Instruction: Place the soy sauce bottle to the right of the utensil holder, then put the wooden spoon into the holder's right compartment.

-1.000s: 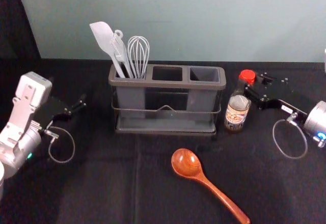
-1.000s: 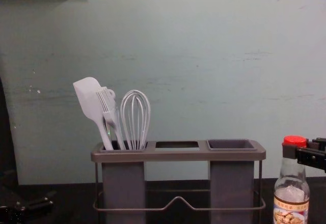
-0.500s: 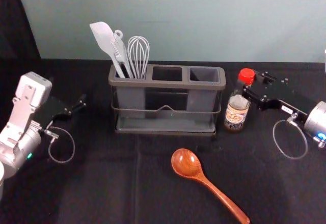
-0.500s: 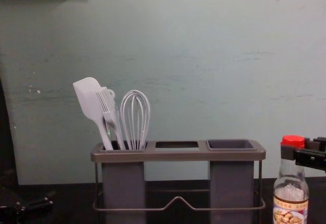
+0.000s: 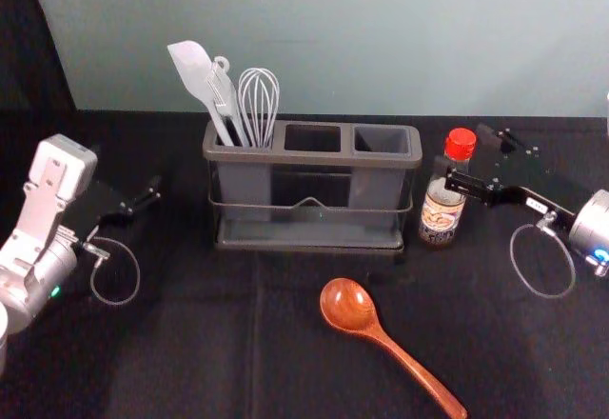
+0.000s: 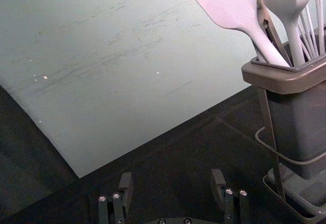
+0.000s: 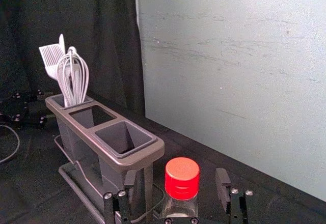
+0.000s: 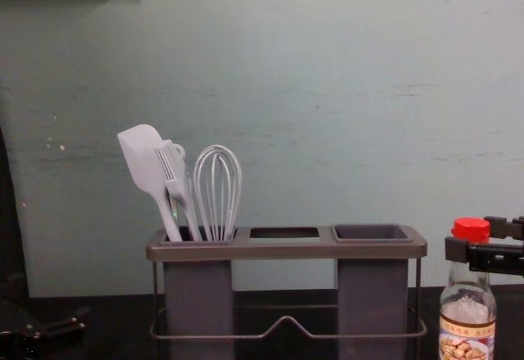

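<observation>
The right gripper [image 5: 463,151] is open around the neck of the soy sauce bottle [image 5: 442,211], which stands upright on the table just right of the utensil holder [image 5: 309,157]. In the right wrist view the red cap [image 7: 182,175] sits between the spread fingers of the right gripper [image 7: 176,179], with a gap on either side. The wooden spoon [image 5: 349,306] lies in front of the holder, handle toward the near right. Off to the left, the left gripper [image 5: 149,195] is parked; its fingers are apart in the left wrist view, where the left gripper [image 6: 172,179] holds nothing.
A white spatula [image 5: 193,69], a brush and a whisk [image 5: 259,95] stand in the holder's left compartment. Its middle opening [image 5: 313,138] and right compartment [image 5: 383,139] are empty. A pale wall [image 5: 333,38] rises behind the black-covered table.
The right gripper's fingers have spread away from the bottle's neck, one now reaching past its near left side. The bottle has stayed in nearly the same spot; the left arm and spoon are still.
</observation>
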